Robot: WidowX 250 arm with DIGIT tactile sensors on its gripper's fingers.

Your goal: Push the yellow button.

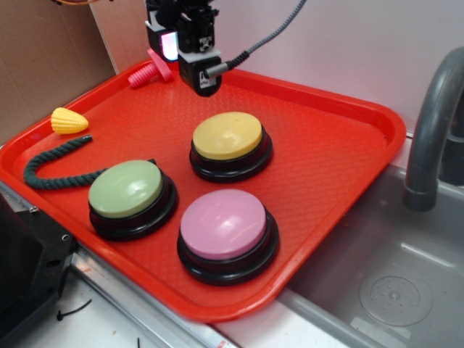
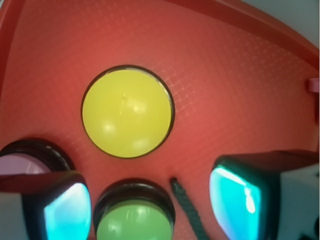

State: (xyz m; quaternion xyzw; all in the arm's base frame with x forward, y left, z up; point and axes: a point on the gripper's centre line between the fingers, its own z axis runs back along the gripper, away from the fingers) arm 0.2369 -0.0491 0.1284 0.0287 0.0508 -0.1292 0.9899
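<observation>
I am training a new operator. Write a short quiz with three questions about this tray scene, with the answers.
1. True or false: the gripper is touching the yellow button.
2. Which button lies nearest the tray's front edge? A green button; B pink button; C yellow button.
3. Fill in: the dark rope lies beside the ____ button.

Key:
1. False; it hangs above the tray, behind the button, fingers spread.
2. B.
3. Green.
</observation>
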